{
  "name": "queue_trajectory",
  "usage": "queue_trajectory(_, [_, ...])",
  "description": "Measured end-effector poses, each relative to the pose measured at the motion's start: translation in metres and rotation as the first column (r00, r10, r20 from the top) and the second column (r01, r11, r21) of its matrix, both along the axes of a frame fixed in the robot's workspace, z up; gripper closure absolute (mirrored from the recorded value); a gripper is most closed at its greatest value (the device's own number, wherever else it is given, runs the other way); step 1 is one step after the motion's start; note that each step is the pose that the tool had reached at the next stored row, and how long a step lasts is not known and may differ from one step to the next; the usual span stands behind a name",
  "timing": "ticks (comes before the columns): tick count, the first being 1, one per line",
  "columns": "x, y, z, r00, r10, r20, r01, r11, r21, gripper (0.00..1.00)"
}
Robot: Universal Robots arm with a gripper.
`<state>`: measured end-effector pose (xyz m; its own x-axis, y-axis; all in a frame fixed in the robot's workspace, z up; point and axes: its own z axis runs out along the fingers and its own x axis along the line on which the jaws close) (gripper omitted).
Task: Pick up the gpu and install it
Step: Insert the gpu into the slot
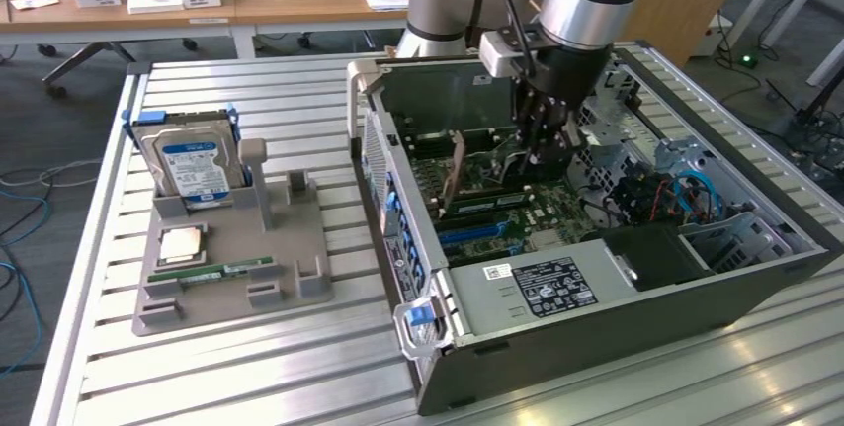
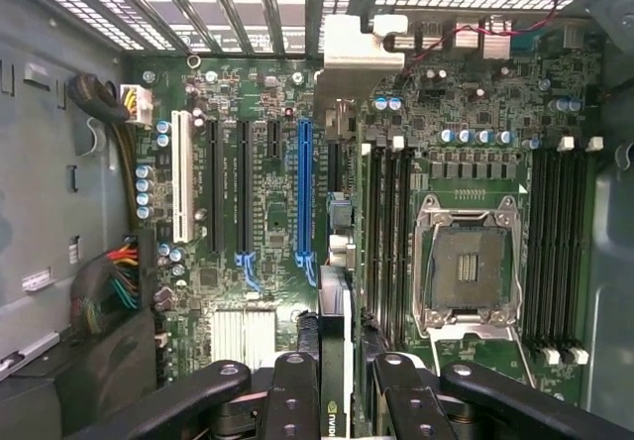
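The gpu shows edge-on in the wrist view as a thin dark card. Its pale metal bracket is at the case's slotted rear wall. My gripper is shut on the card, one black finger pressing on each side. The card hangs over the motherboard, just beside the long blue slot and above a black slot. Whether it touches the slot I cannot tell. In the exterior view my gripper reaches down into the open computer case, well away from its rear wall.
A grey parts holder at the exterior view's left carries a hard drive, a processor chip and a green memory stick. Inside the case are the bare processor socket, cable bundles and a power supply.
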<state>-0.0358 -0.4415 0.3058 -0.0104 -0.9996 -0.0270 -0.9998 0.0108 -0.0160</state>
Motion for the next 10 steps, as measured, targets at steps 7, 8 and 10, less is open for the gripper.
queue_trajectory(7, [-0.0013, -0.0020, -0.0021, 1.0000, 0.001, 0.0000, -0.001, 1.0000, 0.0001, 0.74])
queue_trajectory(8, [-0.0016, -0.0028, -0.0023, 1.0000, 0.001, 0.0000, -0.001, 1.0000, 0.0001, 0.74])
queue_trajectory(10, [-0.0021, -0.0043, -0.0026, 1.0000, 0.001, 0.0000, -0.001, 1.0000, 0.0000, 0.74])
